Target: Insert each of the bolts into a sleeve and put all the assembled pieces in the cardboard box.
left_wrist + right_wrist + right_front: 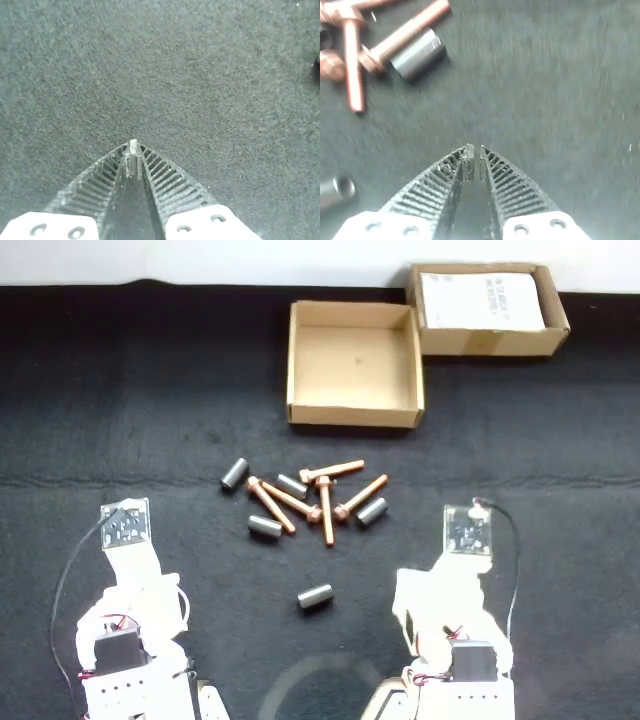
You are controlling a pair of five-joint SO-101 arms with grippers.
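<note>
copper bolts [325, 502] and grey sleeves [265, 527] lie loose in a heap at mid-table on the black felt [120, 420], a lone sleeve [315, 596] apart, nearer the arms. the cardboard box [300, 360] sits beyond the heap. the left gripper [133, 145] is clenched on nothing over bare felt. the right gripper [475, 150], tips barely parted and holding nothing, hovers near the heap.

The surface [120, 390] in front of me is covered in a dark, fuzzy mat, and up close its nap shows as fine grey speckle. A faint crease [560, 480] runs across it from side to side. Beyond the mat's far edge lies a pale, plain strip [200, 260], evenly lit.
</note>
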